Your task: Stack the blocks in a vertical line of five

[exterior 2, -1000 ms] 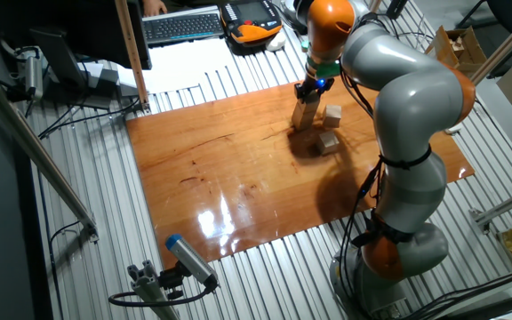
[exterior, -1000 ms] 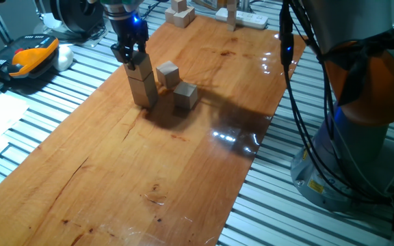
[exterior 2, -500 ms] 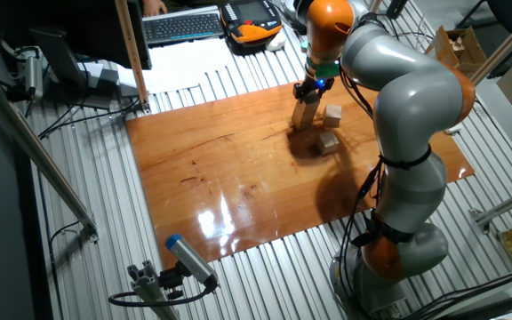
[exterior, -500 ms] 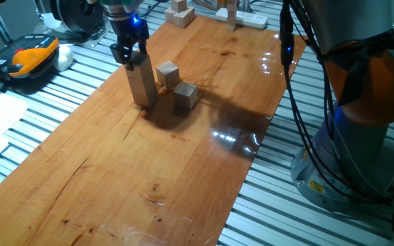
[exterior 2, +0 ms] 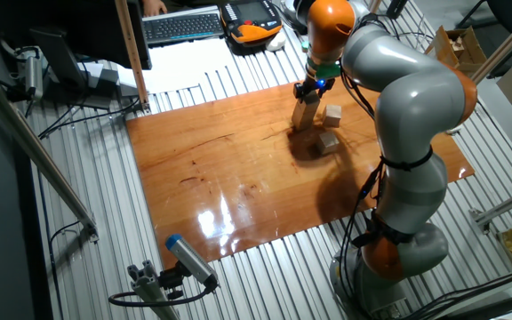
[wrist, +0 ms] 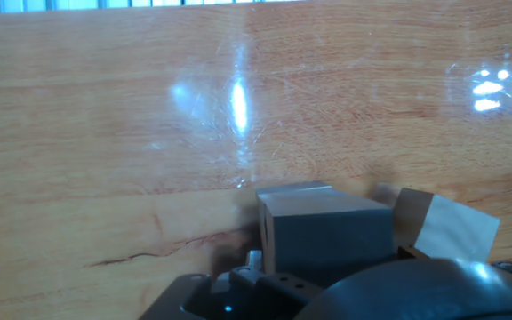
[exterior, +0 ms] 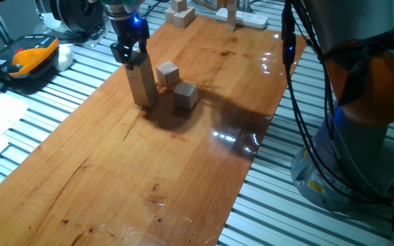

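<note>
A stack of three tan blocks (exterior: pixel 142 85) stands on the wooden board (exterior: pixel 149 178) at its far left. It also shows in the other fixed view (exterior 2: pixel 306 112). My gripper (exterior: pixel 130 53) is directly above the stack, with its fingers open on either side of the top block (exterior: pixel 137 63). Two loose blocks lie just right of the stack, one farther back (exterior: pixel 167 73) and one nearer (exterior: pixel 186 96). In the hand view the top block (wrist: pixel 323 233) fills the lower middle, and a loose block (wrist: pixel 443 227) lies to its right.
A white power strip (exterior: pixel 246 18) and extra wooden pieces (exterior: pixel 180 12) lie at the board's far end. An orange and black device (exterior: pixel 29 55) sits on the slatted table at the left. The robot base (exterior: pixel 361 116) and hanging cables (exterior: pixel 287 41) stand at the right.
The top block now sits squarer on the stack than one second ago. The gripper has barely moved, and the loose blocks have not moved.
</note>
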{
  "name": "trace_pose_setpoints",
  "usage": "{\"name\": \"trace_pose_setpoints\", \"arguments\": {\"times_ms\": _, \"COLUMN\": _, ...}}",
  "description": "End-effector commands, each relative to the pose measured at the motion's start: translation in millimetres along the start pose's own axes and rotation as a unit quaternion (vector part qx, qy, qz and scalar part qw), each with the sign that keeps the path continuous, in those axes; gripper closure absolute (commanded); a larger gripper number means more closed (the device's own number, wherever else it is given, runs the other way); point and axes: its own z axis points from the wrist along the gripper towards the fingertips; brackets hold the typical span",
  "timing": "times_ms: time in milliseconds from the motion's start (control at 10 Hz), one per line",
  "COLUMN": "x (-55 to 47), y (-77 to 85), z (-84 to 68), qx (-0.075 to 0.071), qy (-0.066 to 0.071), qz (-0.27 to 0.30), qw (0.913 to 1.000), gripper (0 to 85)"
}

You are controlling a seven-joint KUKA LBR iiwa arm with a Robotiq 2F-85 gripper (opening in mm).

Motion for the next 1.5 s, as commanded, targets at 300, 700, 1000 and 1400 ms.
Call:
{"name": "trace_pose_setpoints", "arguments": {"times_ms": 300, "x": 0.1, "y": 2.2, "z": -8.9, "qx": -0.007, "qy": -0.001, "qz": 0.007, "qw": 1.0, "gripper": 17.0}}
{"name": "trace_pose_setpoints", "arguments": {"times_ms": 700, "x": 0.4, "y": 2.1, "z": -13.4, "qx": -0.004, "qy": -0.001, "qz": 0.006, "qw": 1.0, "gripper": 17.0}}
{"name": "trace_pose_setpoints", "arguments": {"times_ms": 1000, "x": -0.9, "y": 0.6, "z": -13.5, "qx": -0.02, "qy": 0.003, "qz": 0.005, "qw": 0.9998, "gripper": 34.0}}
{"name": "trace_pose_setpoints", "arguments": {"times_ms": 1400, "x": -1.2, "y": 1.4, "z": -13.5, "qx": -0.005, "qy": 0.007, "qz": 0.002, "qw": 1.0, "gripper": 34.0}}
